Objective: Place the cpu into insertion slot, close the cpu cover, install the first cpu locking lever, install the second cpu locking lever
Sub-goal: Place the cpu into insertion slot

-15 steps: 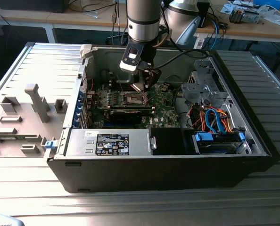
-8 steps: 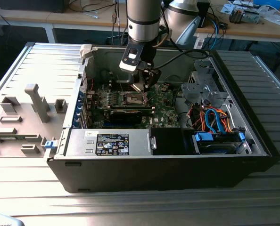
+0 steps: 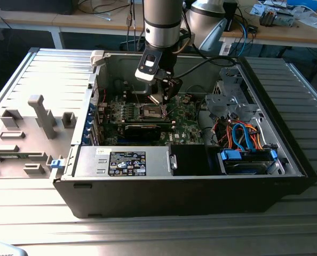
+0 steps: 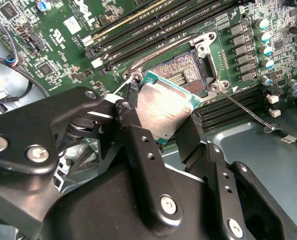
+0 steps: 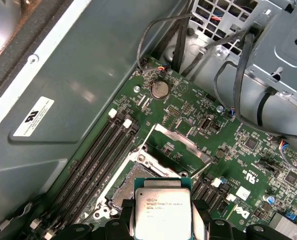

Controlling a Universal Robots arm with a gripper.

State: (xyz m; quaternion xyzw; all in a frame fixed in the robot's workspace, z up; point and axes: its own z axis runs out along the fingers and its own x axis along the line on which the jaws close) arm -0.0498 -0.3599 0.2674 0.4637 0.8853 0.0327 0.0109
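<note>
the hand (image 4: 163, 112) grips the cpu (image 5: 162, 212) by opposite edges, tilted just above the insertion slot (image 4: 186, 70) mid-motherboard (image 5: 198, 100). the cpu cover (image 5: 181, 139) stands open. seating it well likely means levelling it, squaring corners to the rim, no force.

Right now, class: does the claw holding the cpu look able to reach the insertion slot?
Probably yes. The claw grips the cpu close above the insertion slot, whose centre lies bare; the cpu cover stands swung up beside it, and nothing appears between chip and slot.
</note>
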